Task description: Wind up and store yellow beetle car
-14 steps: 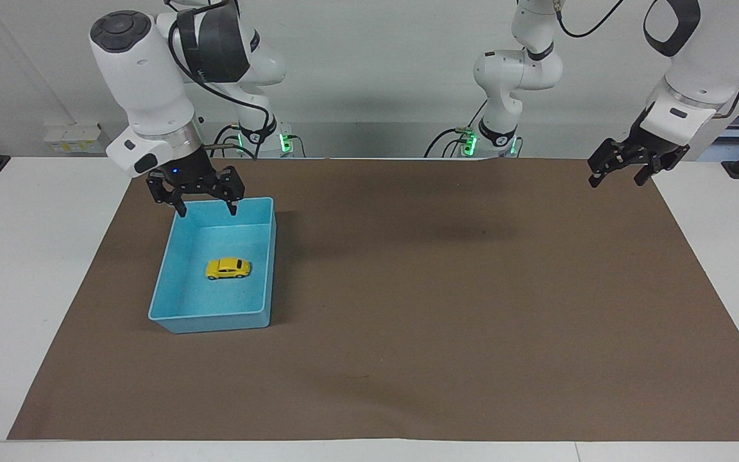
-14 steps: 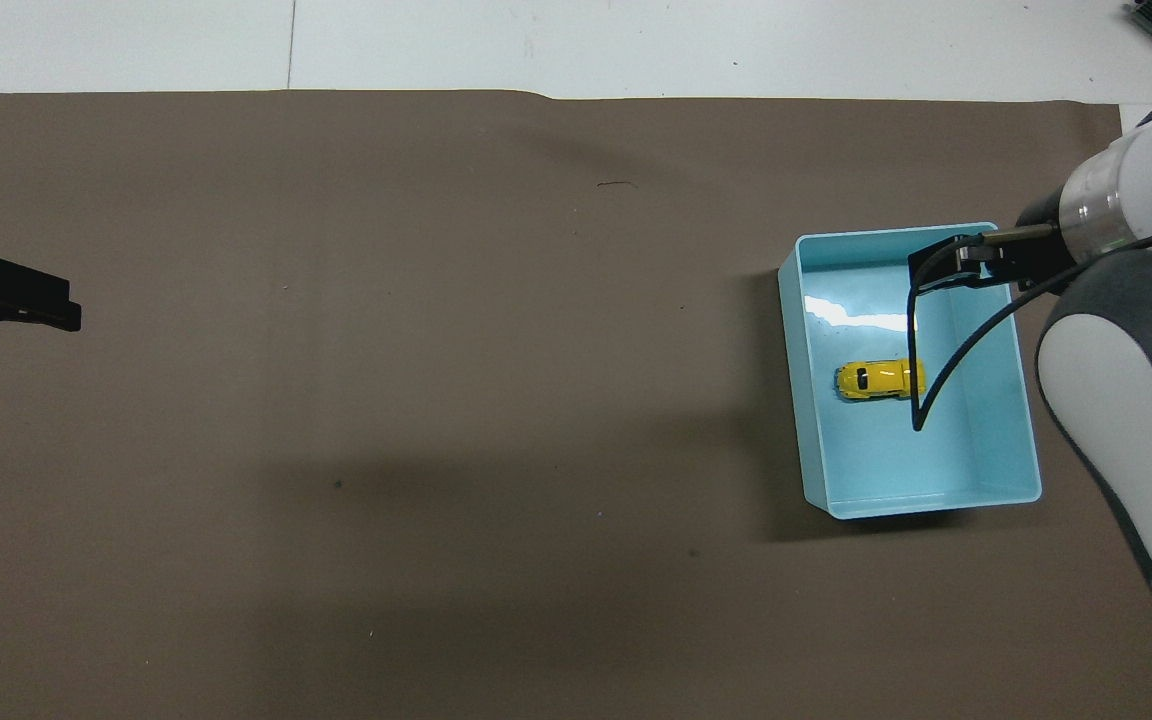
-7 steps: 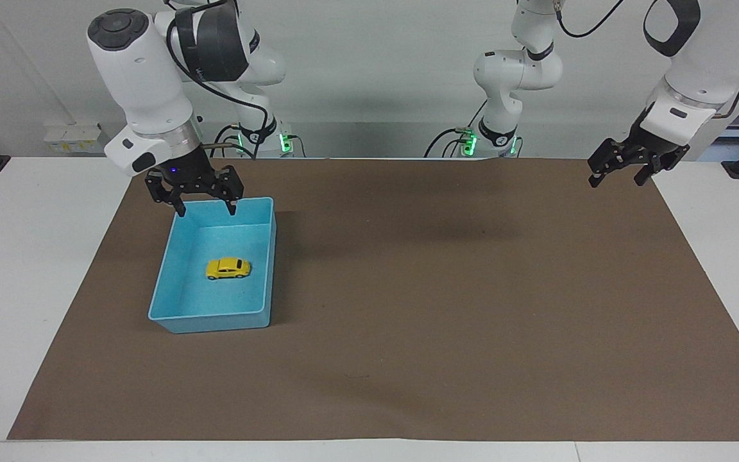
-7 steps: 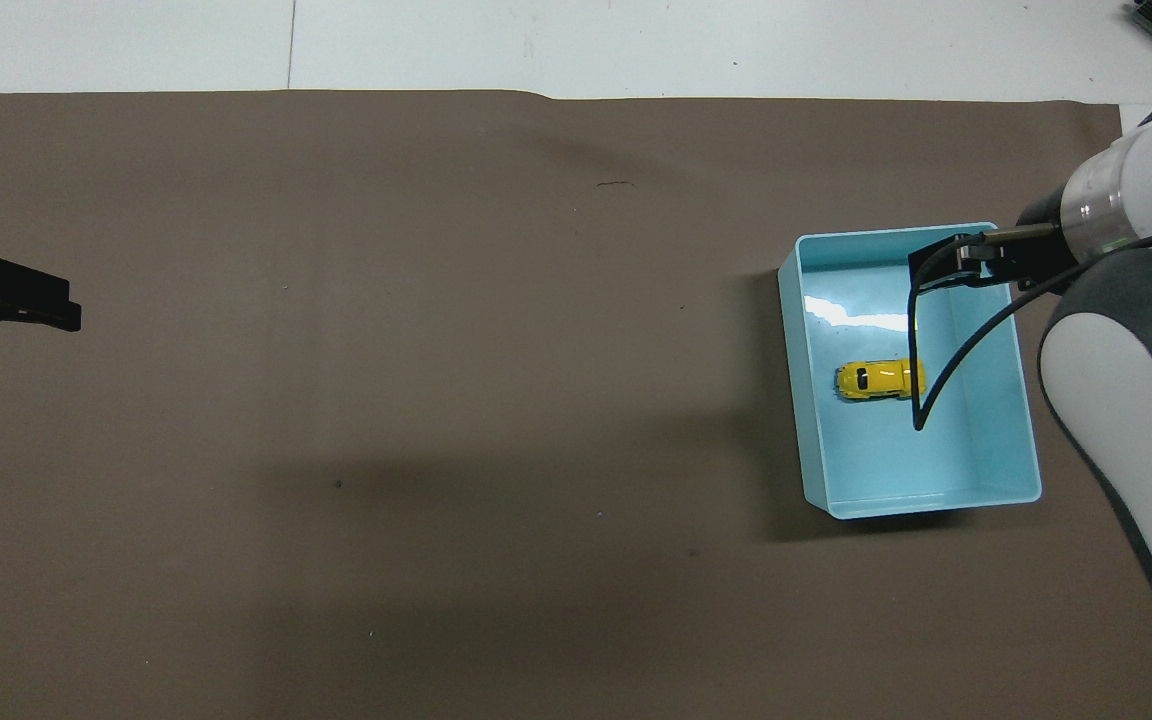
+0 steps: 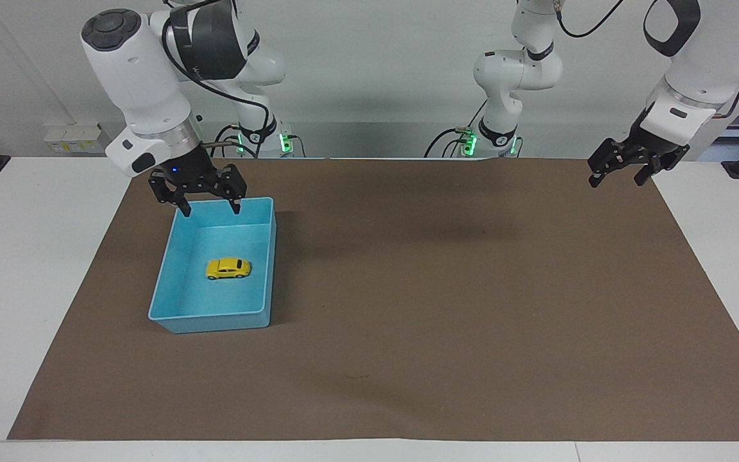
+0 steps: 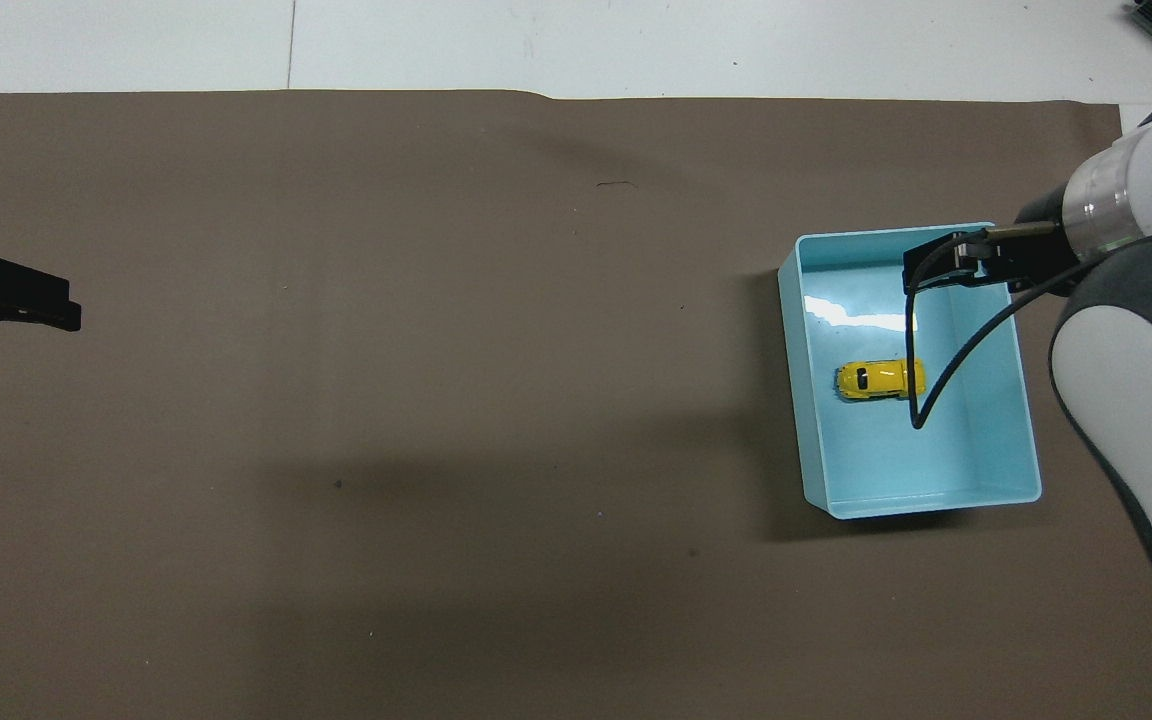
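Observation:
The yellow beetle car (image 5: 228,268) lies on its wheels on the floor of a light blue bin (image 5: 215,319), near the bin's middle. It also shows in the overhead view (image 6: 879,379), inside the bin (image 6: 921,506). My right gripper (image 5: 207,206) is open and empty. It hangs over the bin's end that is farthest from the robots, above the car and not touching it. My left gripper (image 5: 618,179) is open and empty. It waits in the air over the mat's edge at the left arm's end of the table.
A brown mat (image 5: 446,308) covers most of the white table (image 5: 36,269). The bin stands on it toward the right arm's end. A black cable (image 6: 921,400) from my right arm hangs over the bin in the overhead view.
My right arm has shifted very slightly and its gripper stays open over the bin's end. The car, the bin and the left arm have not moved.

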